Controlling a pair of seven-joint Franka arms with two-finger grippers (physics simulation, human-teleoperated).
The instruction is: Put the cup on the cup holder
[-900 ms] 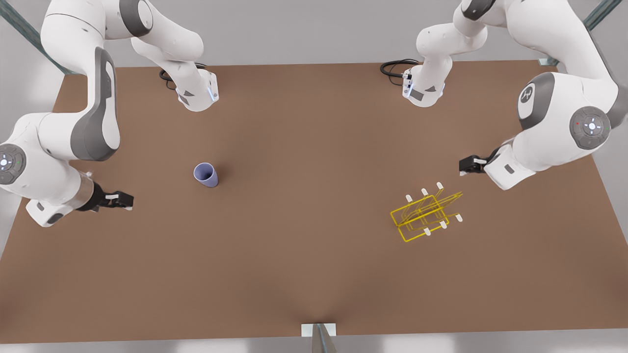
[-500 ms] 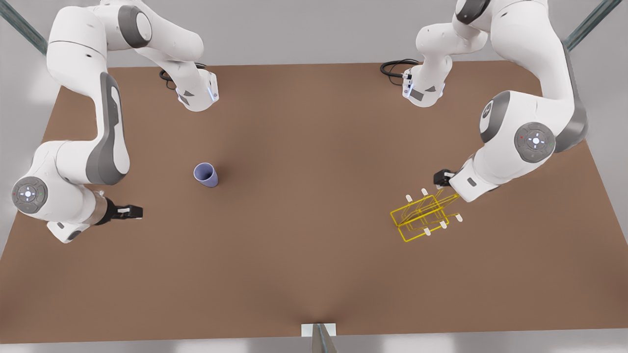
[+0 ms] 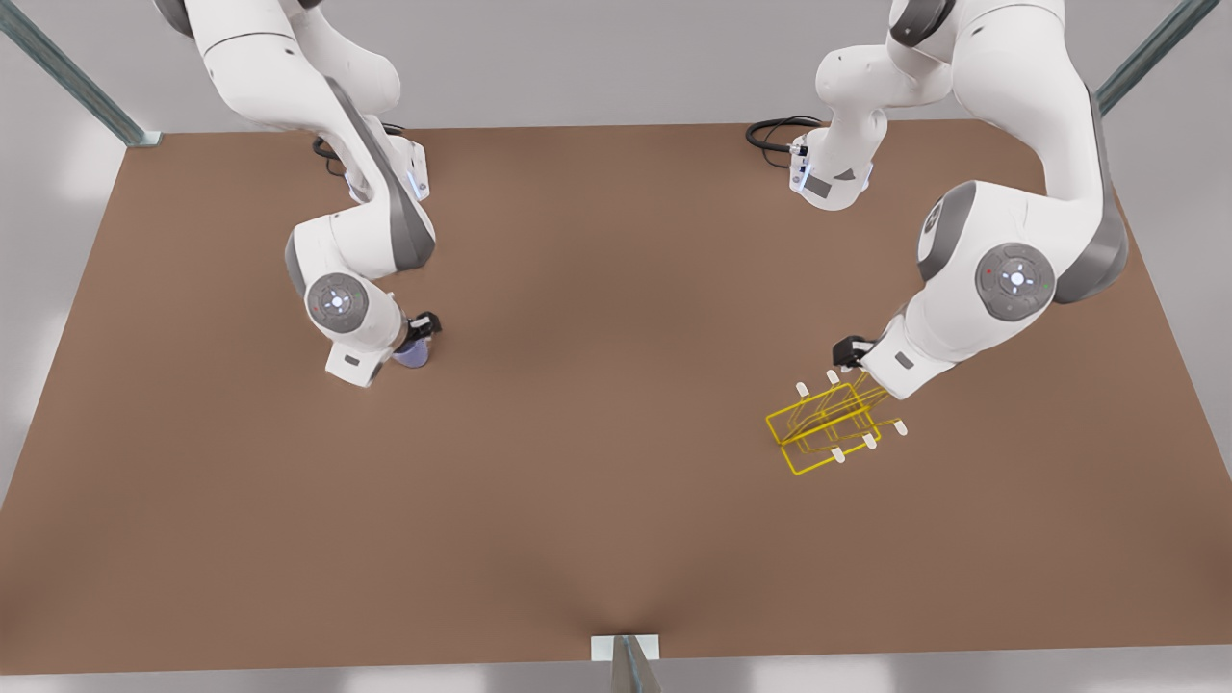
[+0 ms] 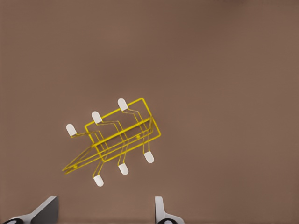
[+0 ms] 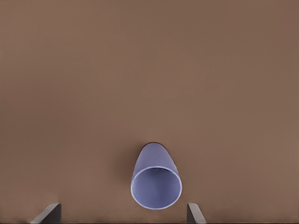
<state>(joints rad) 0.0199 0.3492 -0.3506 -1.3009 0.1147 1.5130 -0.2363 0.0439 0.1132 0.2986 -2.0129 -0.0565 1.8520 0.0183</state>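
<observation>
Front view shows the right gripper (image 3: 421, 327), fingers apart, above the cup (image 3: 412, 356), hiding most of it; left gripper (image 3: 847, 352), also spread, hovers over the cup holder (image 3: 833, 423).

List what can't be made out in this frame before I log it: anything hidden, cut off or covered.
- Cup, front view: mostly covered by the right arm's wrist above it.
- Right claw, right wrist view: all but the fingertips cut off by the picture's edge; open, either side of the cup.
- Left claw, left wrist view: all but the fingertips likewise cut off; open, near the cup holder.
- Cup holder, front view: its far corner is covered by the left arm.
</observation>
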